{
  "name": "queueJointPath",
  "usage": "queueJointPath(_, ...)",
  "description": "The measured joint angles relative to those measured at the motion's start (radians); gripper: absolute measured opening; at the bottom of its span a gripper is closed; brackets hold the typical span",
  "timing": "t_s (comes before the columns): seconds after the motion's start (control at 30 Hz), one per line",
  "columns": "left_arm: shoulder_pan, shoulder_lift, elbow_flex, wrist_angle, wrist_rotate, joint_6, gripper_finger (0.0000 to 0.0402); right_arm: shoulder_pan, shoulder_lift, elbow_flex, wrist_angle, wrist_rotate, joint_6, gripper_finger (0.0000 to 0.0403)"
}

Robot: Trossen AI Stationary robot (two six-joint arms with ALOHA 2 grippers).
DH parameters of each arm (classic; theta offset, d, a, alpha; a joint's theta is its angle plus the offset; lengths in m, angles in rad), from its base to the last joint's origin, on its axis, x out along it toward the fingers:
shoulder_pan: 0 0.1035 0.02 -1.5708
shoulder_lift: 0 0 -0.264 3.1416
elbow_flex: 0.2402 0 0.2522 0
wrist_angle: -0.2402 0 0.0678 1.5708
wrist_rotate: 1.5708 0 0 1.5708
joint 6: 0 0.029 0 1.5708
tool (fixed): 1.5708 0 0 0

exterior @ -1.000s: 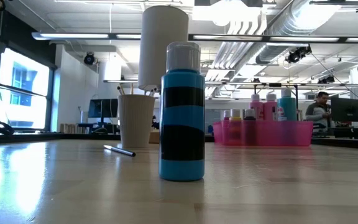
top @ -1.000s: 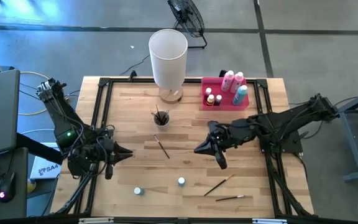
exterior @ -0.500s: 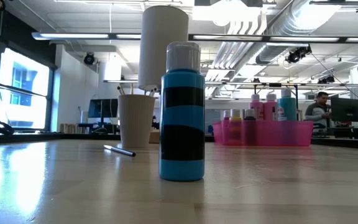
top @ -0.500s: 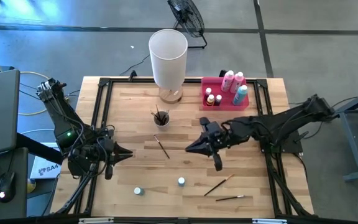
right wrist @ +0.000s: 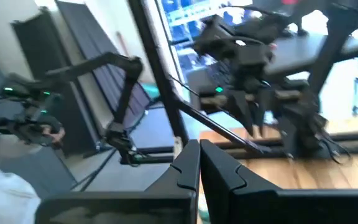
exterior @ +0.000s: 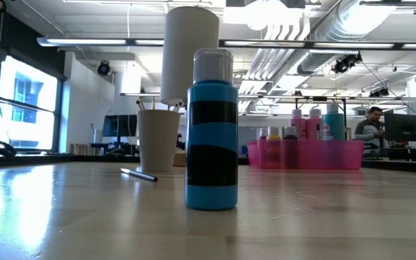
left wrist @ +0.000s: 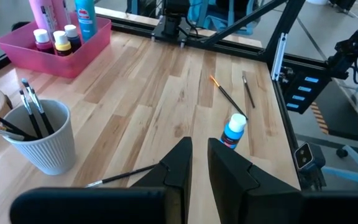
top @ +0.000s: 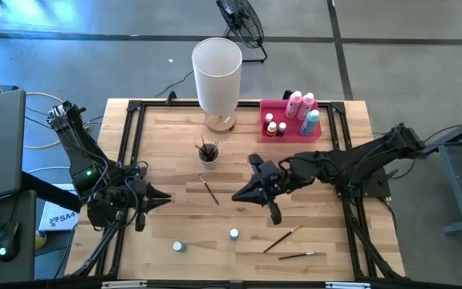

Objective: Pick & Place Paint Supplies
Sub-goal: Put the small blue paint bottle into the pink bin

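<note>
Seen from above, the wooden table (top: 239,164) fills the middle of the scene, and the tall white cylinder (top: 216,68) stands at its twelve o'clock edge. The right arm stretches in from three o'clock, its right gripper (top: 237,196) just right of centre with fingers pressed together on nothing. The left arm waits at nine o'clock; the left gripper (top: 164,197) has its fingers a narrow slit apart, empty. The pink tray (top: 275,136) sits at about one o'clock, holding two pink bottles (top: 296,102), a teal bottle (top: 310,122) and three tiny bottles (top: 271,128). A ribbed white cup (top: 208,151) with brushes in it stands just below the cylinder, toward twelve o'clock of centre. A loose paintbrush (top: 208,189) lies just left of centre, near the right gripper's tips. Two more brushes (top: 281,238) lie at about five o'clock. A blue bottle (top: 234,234) stands at six o'clock, and another small bottle (top: 178,246) at seven o'clock.
</note>
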Motion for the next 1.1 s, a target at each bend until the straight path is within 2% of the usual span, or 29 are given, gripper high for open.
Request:
queueJointPath(0.1,0.0,0.0,0.0,0.0,0.0,0.0,0.0049,0.0,0.027,0.035,-0.007,-0.019,-0.018,0.0004)
queueJointPath(0.3,0.0,0.0,0.0,0.0,-0.002,0.0,0.0049,-0.004,0.13,0.13,-0.013,-0.143,-0.02,0.0004)
queueJointPath(0.53,0.0,0.0,0.0,-0.01,-0.001,0.0,0.0049,-0.009,0.269,0.267,-0.117,-0.256,-0.019,0.0004)
queueJointPath(0.63,0.0,0.0,0.0,-0.013,0.001,-0.001,0.0049,-0.017,0.293,0.281,-0.146,-0.288,-0.019,0.0004)
queueJointPath(0.87,0.0,0.004,0.001,0.082,0.076,-0.007,0.0049,-0.043,0.299,0.282,-0.273,-0.286,0.041,0.0004)
queueJointPath(1.0,0.0,0.005,0.001,0.082,0.083,-0.008,0.0049,-0.051,0.298,0.282,-0.303,-0.281,0.051,0.0004)
queueJointPath(1.1,0.001,0.022,0.001,0.081,0.082,-0.007,0.0043,-0.047,0.281,0.282,-0.308,-0.203,-0.006,0.0003)
